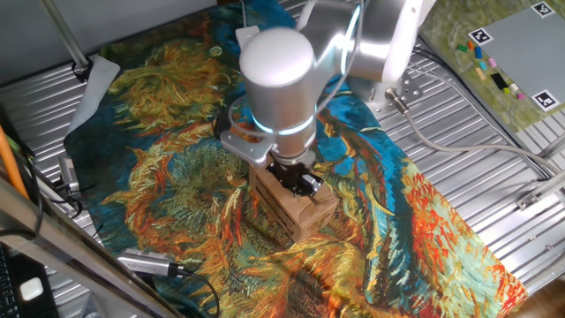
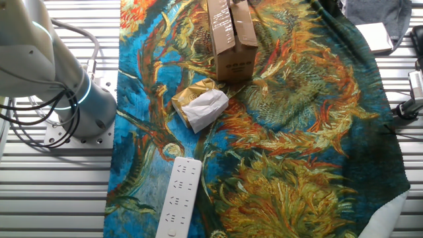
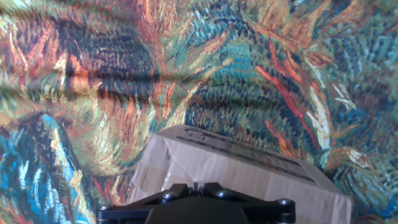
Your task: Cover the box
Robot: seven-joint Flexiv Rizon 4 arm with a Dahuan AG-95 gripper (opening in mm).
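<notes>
The box (image 1: 305, 210) is a small brown cardboard carton standing on the patterned cloth (image 1: 168, 177). My gripper (image 1: 297, 180) sits right on its top, pointing down, so the wrist hides most of the flaps. The hand view shows a flat brown flap of the box (image 3: 249, 169) directly under the black fingertips (image 3: 177, 191). They meet with only a hairline gap, so the gripper (image 3: 196, 186) is shut with nothing between them. The other fixed view has the box (image 2: 232, 41) at the top edge, with the gripper out of frame.
Crumpled white paper (image 2: 206, 106) lies on a yellowish packet just in front of the box. A white power strip (image 2: 178, 197) rests on the cloth further out. The arm's base (image 2: 73, 99) stands on the ribbed metal table (image 2: 53, 185). Cables run along the table edges.
</notes>
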